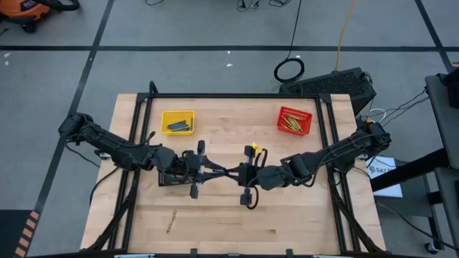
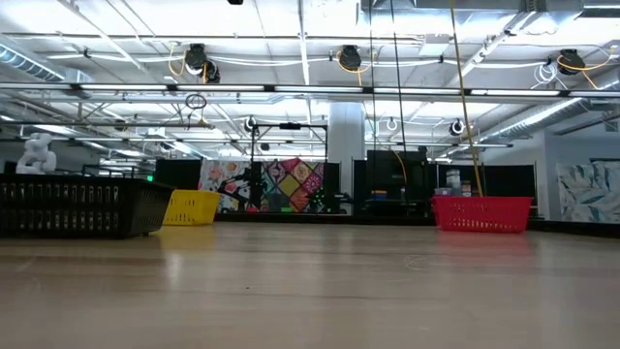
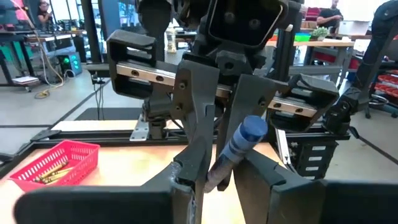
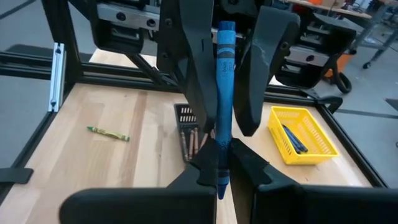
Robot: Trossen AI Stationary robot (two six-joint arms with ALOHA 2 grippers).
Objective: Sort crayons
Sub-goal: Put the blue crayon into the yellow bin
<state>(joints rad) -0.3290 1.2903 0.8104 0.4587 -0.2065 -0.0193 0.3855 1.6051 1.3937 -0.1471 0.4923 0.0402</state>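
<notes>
**Blue crayon caught between two grippers at mid-table**

Blue crayon (image 4: 224, 93) slants above the middle of the table (image 1: 287, 215), its lower end pinched by the right gripper (image 4: 217, 167), whose jaws are closed tight on it. The left gripper (image 4: 227, 127) faces it head-on, jaws parted on either side of the upper shaft with a gap showing on one side. This reads as a handover, probably because the blue crayons' basket lies on the left arm's side.

Just beyond, the black basket (image 4: 184, 112) holds brown crayons (image 4: 189, 140). A lone green crayon (image 4: 109, 132) lies loose on the wood, not yet sorted. Farther off, the yellow basket (image 4: 314, 154) holds blue crayons (image 4: 291, 137), the likely destination. At the table's far right, the red basket (image 1: 281, 119) keeps yellow-green crayons (image 1: 294, 123).
</notes>
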